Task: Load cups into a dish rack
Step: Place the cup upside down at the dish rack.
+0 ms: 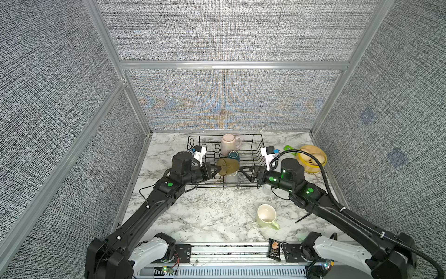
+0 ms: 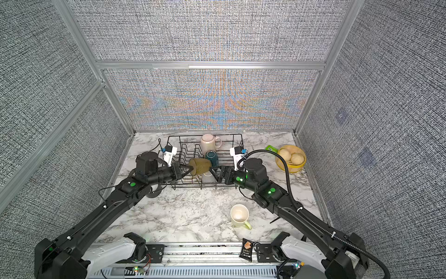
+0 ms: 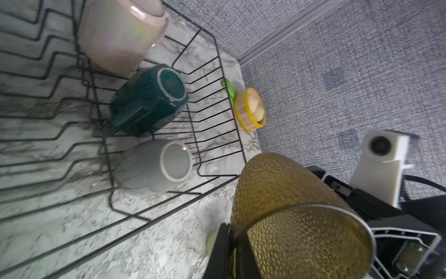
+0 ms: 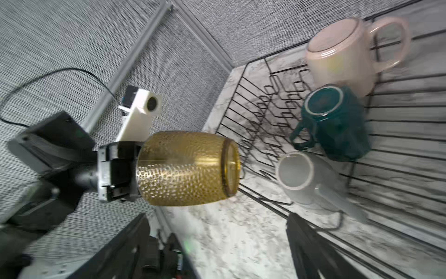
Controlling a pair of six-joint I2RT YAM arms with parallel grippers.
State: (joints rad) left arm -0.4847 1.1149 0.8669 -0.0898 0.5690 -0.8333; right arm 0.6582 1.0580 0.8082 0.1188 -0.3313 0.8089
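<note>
While left gripper (image 1: pixel 216 172) clamps tumbler (image 1: pixel 229 166) | right gripper (image 1: pixel 244 173) spread | marble tabletop (image 1: pixel 205 212) | walls (image 1: pixel 229 31) apparently fabric

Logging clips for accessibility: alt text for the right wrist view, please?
The left gripper holds a dimpled amber glass tumbler sideways by its rim, near the black wire dish rack. Inside it, a pale pink mug and a dark teal mug stand upside down, as does a grey mug.

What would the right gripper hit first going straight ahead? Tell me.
Probably the amber glass tumbler, held sideways by the left gripper above the dish rack; its base faces the right gripper, though depth is unclear.
</note>
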